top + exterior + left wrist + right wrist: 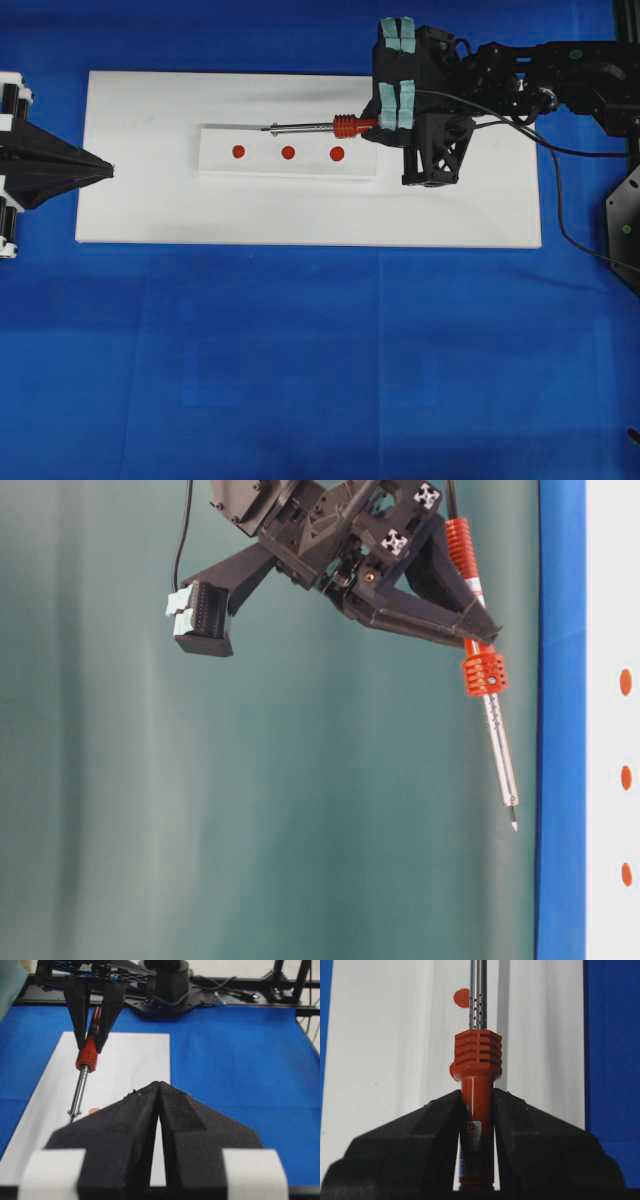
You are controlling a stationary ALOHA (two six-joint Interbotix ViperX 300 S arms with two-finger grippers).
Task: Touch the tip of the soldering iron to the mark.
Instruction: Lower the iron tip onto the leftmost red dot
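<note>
Blue cloth under a white board (150, 215) carrying a white block (215, 160) with three red dots. Right gripper (395, 105) clamps the soldering iron (310, 127) by its orange handle, tip hanging above the block's far edge. Left gripper (95, 167) pinched closed, empty, parked. Approach step; next, lower the tip onto the mark (288, 152).

Right gripper (395, 106) reaching in from the desk's right edge toward the far side, raised, fingers (420, 1135) pinching the soldering iron (345, 126) by its handle. Left gripper (105, 168) resting at the left edge, fingers (130, 1120) pressed together, pointing inward.
</note>
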